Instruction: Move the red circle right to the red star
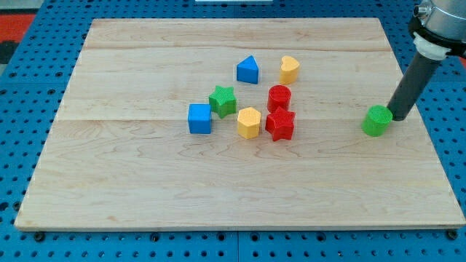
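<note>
A light wooden board (240,196) is lying on a blue perforated base (29,73) showing past every edge; an orange-red patch (18,29) is showing at the top-left corner

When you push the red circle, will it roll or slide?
The red circle stands on its flat end, so it probably slides, not rolls. Its round side may let my tip slip off-centre. The red star seems to touch it, so it may move too.

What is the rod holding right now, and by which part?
Nothing is held. My tip stands beside the green block, on its right; contact cannot be told. The red circle sits well left of my tip.
</note>
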Tool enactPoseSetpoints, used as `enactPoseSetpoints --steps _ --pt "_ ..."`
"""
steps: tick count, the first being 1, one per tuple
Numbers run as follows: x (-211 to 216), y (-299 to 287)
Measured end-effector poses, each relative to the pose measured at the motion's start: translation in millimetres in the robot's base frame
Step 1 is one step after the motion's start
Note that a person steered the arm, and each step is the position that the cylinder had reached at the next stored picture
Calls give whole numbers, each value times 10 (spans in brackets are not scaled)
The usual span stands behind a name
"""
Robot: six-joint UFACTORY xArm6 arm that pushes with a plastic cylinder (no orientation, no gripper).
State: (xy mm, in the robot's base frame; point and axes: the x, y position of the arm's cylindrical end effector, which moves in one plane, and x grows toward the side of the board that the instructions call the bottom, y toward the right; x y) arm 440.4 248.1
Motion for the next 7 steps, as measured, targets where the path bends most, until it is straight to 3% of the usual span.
enactPoseSetpoints --steps 1,2,3,4,5,6,7 --pt "-51 94" --pt "-670 -88" --pt "-860 -1230" --pt "-821 -1973" --pt "-688 -2200" --pt "-468 -1478" --pt "-373 -1165"
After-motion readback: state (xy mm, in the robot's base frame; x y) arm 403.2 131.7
